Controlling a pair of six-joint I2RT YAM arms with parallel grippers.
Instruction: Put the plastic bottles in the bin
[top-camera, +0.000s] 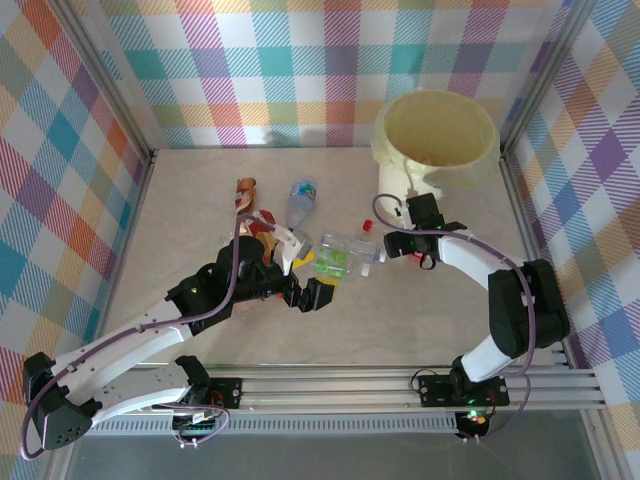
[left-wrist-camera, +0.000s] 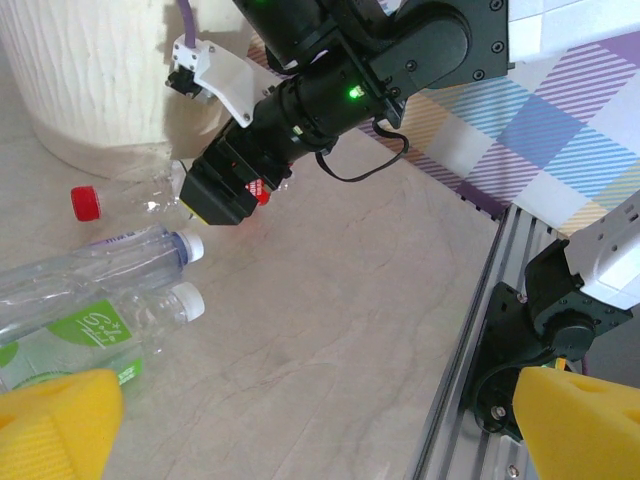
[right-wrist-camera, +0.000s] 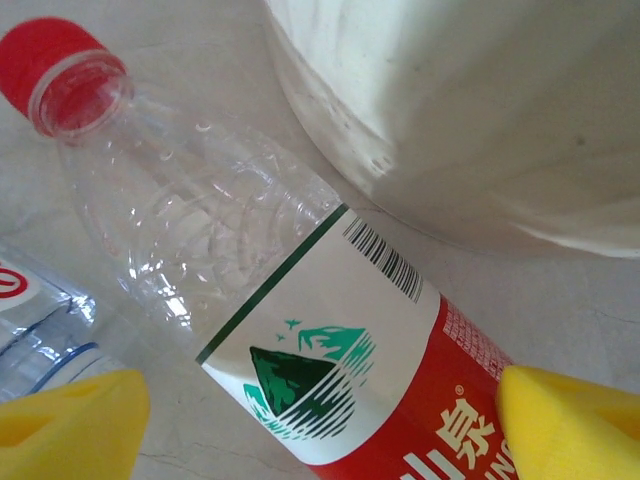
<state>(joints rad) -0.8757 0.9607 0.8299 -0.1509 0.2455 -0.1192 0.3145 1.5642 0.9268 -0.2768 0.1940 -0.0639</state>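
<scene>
Beside the bin (right-wrist-camera: 450, 100), on the table (right-wrist-camera: 600, 300): one clear red-capped bottle (right-wrist-camera: 300, 330), red-and-white label, lying between my right gripper's (right-wrist-camera: 320, 430) spread fingers. My left gripper (left-wrist-camera: 320, 430): fingers wide apart, near a green-labelled bottle (left-wrist-camera: 80, 335).

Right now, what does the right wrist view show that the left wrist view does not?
Right wrist view: the red-capped bottle's label, white and red with a green mountain logo and a barcode. Left wrist view: the right arm, a green-labelled bottle, a purple-printed bottle, the base rail. Shared: the red cap, the bin's wall, the tabletop.
</scene>
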